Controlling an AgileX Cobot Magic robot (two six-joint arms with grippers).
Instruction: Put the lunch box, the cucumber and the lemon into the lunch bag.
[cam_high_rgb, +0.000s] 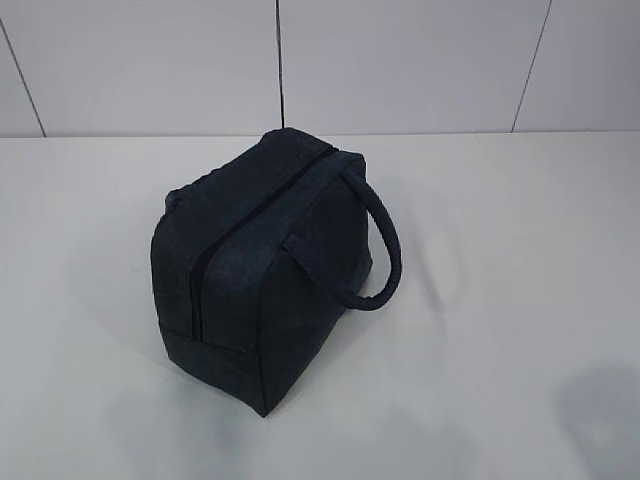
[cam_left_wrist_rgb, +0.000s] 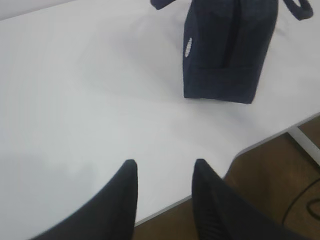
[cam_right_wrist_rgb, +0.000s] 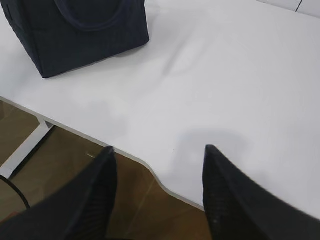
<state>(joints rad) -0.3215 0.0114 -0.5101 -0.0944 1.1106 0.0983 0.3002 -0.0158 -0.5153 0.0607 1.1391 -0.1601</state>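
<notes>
In the left wrist view, the left gripper (cam_left_wrist_rgb: 162, 167) fills the bottom of the frame, its jaws spread with nothing between them, hanging over the near edge of the white surface (cam_left_wrist_rgb: 90, 100). Beyond it, at the upper right of that frame, stands the lunch bag (cam_left_wrist_rgb: 227, 50), well apart from the jaws.

In the right wrist view, the right gripper (cam_right_wrist_rgb: 159, 152) sits at the bottom of the frame, jaws likewise spread and empty, over the surface's curved edge with brown floor (cam_right_wrist_rgb: 75, 165) showing below. The bag occupies the upper left corner there.

In the exterior view, the dark navy bag stands slightly left of centre, upright, a dark zipper line (cam_high_rgb: 205, 265) running along its top, one looped handle (cam_high_rgb: 385, 245) drooping on its right side. Behind it rises a pale panelled wall (cam_high_rgb: 400, 60).
</notes>
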